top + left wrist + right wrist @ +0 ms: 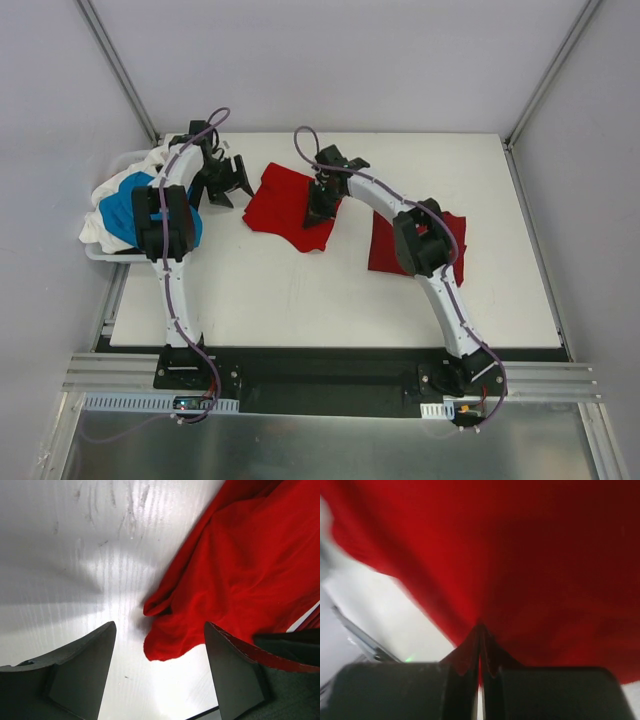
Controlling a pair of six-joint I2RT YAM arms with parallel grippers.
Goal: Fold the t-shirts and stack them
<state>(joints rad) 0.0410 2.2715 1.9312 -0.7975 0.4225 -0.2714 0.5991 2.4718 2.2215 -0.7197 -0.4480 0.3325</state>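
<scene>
The right hand [320,212] is pinched shut on the loose red shirt [283,205] in the middle of the table [300,300], with the cloth blurred around its tips. At that shirt's 9 o'clock, the left hand [228,188] hangs with its fingers apart. The right arm [425,240] hides part of the folded red shirt [383,252] at 3 o'clock.
</scene>
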